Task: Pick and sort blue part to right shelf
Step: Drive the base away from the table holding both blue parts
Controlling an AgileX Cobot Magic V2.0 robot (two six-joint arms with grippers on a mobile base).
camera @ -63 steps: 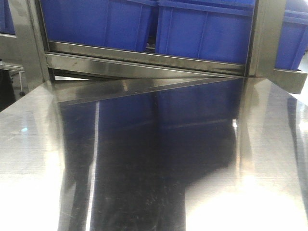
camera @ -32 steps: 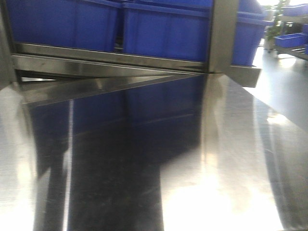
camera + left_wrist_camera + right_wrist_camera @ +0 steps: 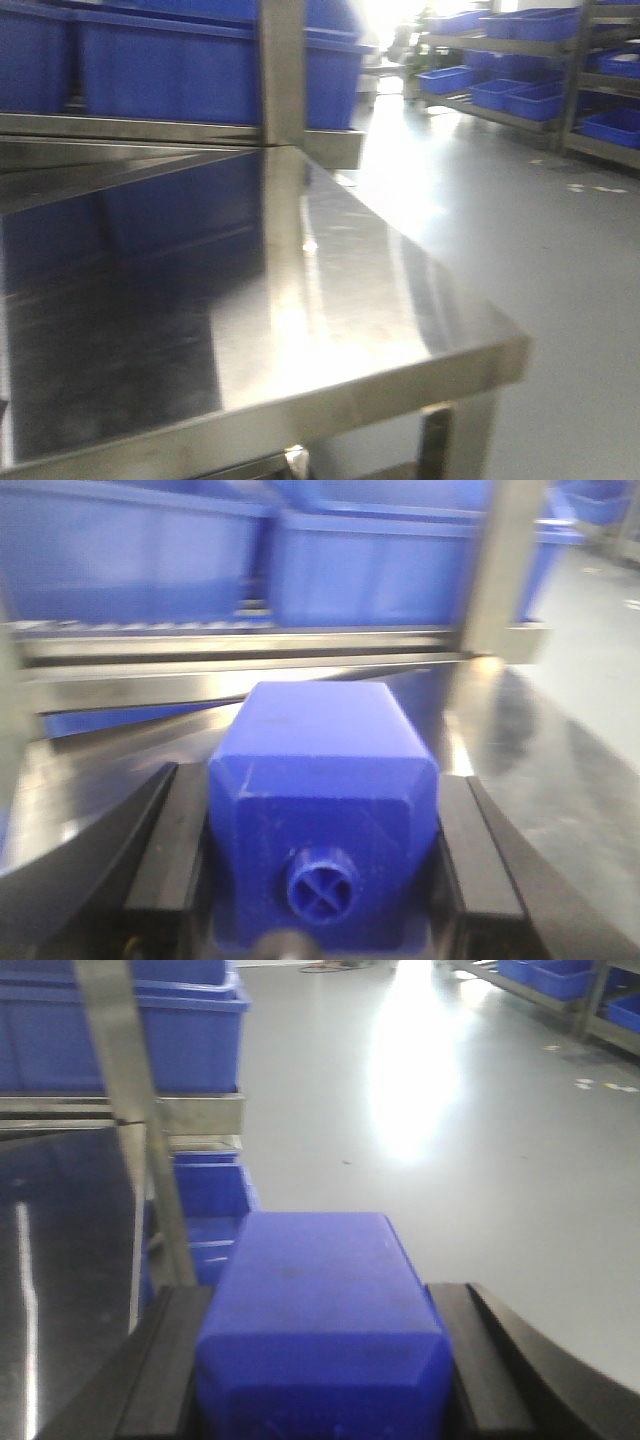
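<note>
In the left wrist view my left gripper (image 3: 312, 773) is shut on the blue part (image 3: 320, 740), a squarish block with sloped shoulders. Its round cap (image 3: 322, 885) faces the camera. In the right wrist view my right gripper (image 3: 318, 1288) is shut on a second blue block (image 3: 315, 1260). That block's near end is cut off by the frame, so its cap does not show. A steel rack (image 3: 283, 70) with large blue crates (image 3: 160, 60) stands behind the steel table (image 3: 380, 280). I cannot tell whether this rack is the right shelf. Neither gripper shows in the front view.
The table's right front corner (image 3: 505, 350) drops off to grey floor (image 3: 540, 230). Across the floor at the far right stand more racks with blue bins (image 3: 520, 85). Under the rack, more blue crates (image 3: 210, 1210) show beside the table's edge.
The front view has swung to the right. The rack and crates slid left, and the table's right corner, the open floor and the far racks came into view.
</note>
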